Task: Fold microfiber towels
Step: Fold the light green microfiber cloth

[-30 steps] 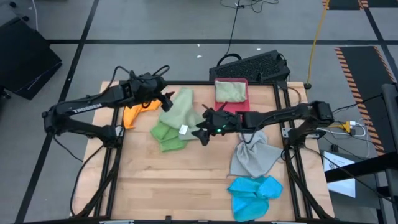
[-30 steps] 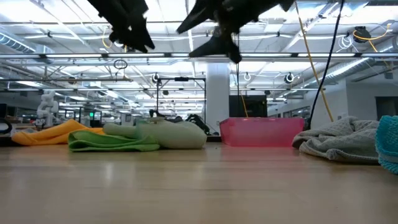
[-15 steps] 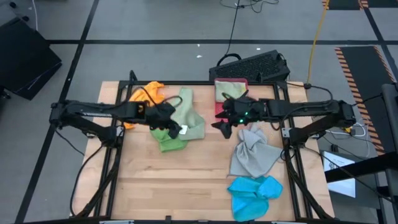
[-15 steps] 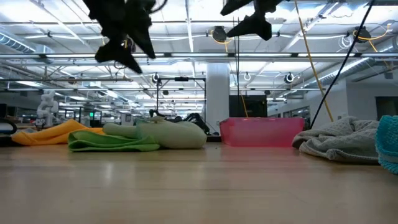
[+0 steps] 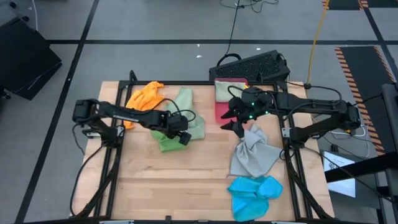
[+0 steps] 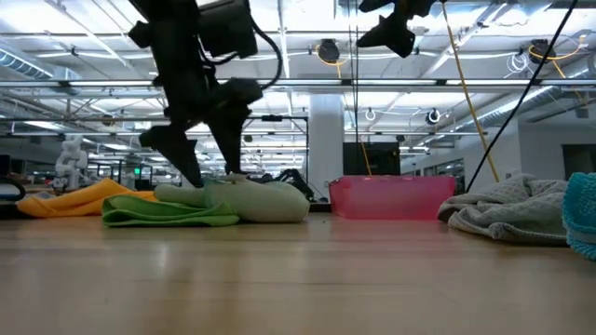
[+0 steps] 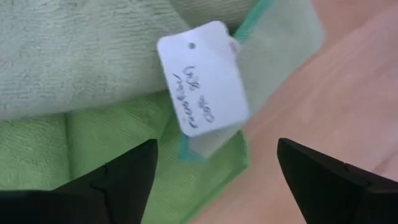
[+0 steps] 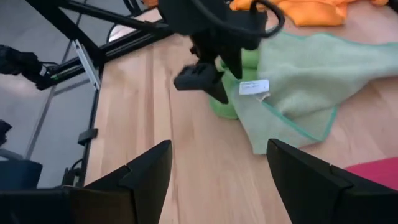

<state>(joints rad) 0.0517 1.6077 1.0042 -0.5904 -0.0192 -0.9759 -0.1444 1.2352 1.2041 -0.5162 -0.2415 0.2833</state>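
A pale sage green towel [image 5: 189, 115] lies crumpled over a bright green towel [image 5: 165, 142] at the table's middle left, with a white tag [image 7: 202, 78] on its edge. My left gripper [image 5: 179, 134] points steeply down over this pile, open, a finger on either side of the tag [image 8: 254, 87]. In the low view its fingertips [image 6: 194, 179] come down to the top of the sage towel [image 6: 251, 200]. My right gripper [image 5: 231, 121] hangs open and high, between the pile and the grey towel [image 5: 252, 155]. An orange towel [image 5: 144, 96] lies far left, a blue one [image 5: 252, 193] near right. My left gripper's fingers come from above at the sage towel's tagged edge [image 7: 186, 149], with the jaws wide apart. One fingertip [image 6: 194, 179] reaches the cloth's top in the low view. I cannot tell whether it touches. Nothing is pinched.
A pink-red tray [image 5: 219, 112] stands at the far middle with a folded sage cloth [image 5: 230, 91] in it. A black case [image 5: 252, 65] lies beyond the table's far edge. Bare wood [image 5: 186, 180] shows in the near left half of the table.
My left gripper has swung from above the orange towel toward the table's right and near side, come down onto the green pile, and rolled about its own axis. My right gripper has drawn back toward the table's right edge and risen. The towels have not moved.
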